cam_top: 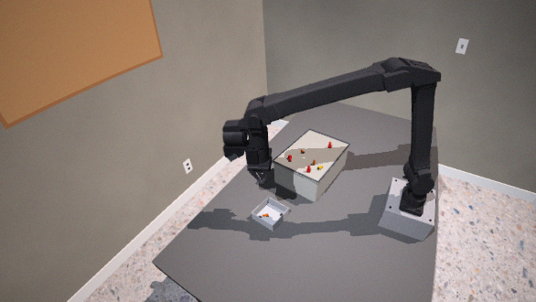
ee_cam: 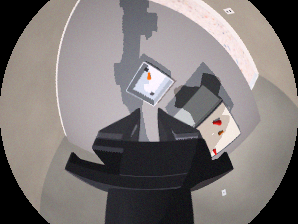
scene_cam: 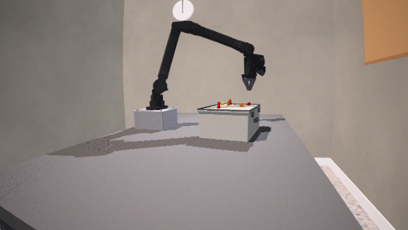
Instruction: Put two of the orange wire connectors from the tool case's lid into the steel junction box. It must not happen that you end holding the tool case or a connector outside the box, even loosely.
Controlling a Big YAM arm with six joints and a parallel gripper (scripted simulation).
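Note:
The small steel junction box (cam_top: 271, 213) sits on the table in front of the tool case (cam_top: 311, 162). One orange wire connector (cam_top: 264, 214) lies inside it, also seen in the wrist view (ee_cam: 150, 78). On the case's lid stand two orange connectors (cam_top: 314, 162), a yellow one (cam_top: 320, 167) and three red ones, such as the one at the far edge (cam_top: 329, 145). My gripper (cam_top: 261, 179) hangs beside the case's near-left corner, above and behind the junction box. Its fingers stand a little apart with nothing between them; the exterior view shows it (scene_cam: 249, 87) well above lid height.
The arm's pedestal (cam_top: 407, 212) stands at the table's right side. The tool case (scene_cam: 228, 120) is a tall block just right of the gripper. The table edge lies left of the junction box.

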